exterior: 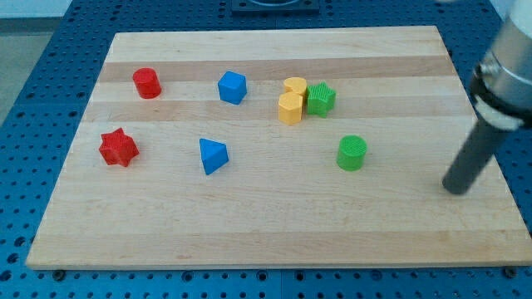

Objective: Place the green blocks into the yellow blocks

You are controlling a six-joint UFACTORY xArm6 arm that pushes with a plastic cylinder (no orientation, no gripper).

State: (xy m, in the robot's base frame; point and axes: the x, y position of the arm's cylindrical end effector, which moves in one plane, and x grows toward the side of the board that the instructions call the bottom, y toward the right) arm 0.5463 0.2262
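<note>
My tip (456,189) sat near the worktop's (249,232) right edge, an end effector holding nothing. One green block (321,99) touched the yellow blocks (291,101). The green cylinder (352,153) stood apart.

Only the arm's end is seen, at the view's right edge. A dark rod (472,159) is shown: straight, round in section, charcoal to black, matte, w/ a faint lighter sheen along one side. No markings, screws or cables can be made out on it. My tip (455,190) is seen as the rod's plain blunt lower end, same dark colour, no separate cap visible. Above the rod, a wider cylindrical part (504,73) is shown: light grey/silver upper body, blurred, w/ a black collar at its base where the rod is seated. Remainder is cut off by the frame edge.
</note>
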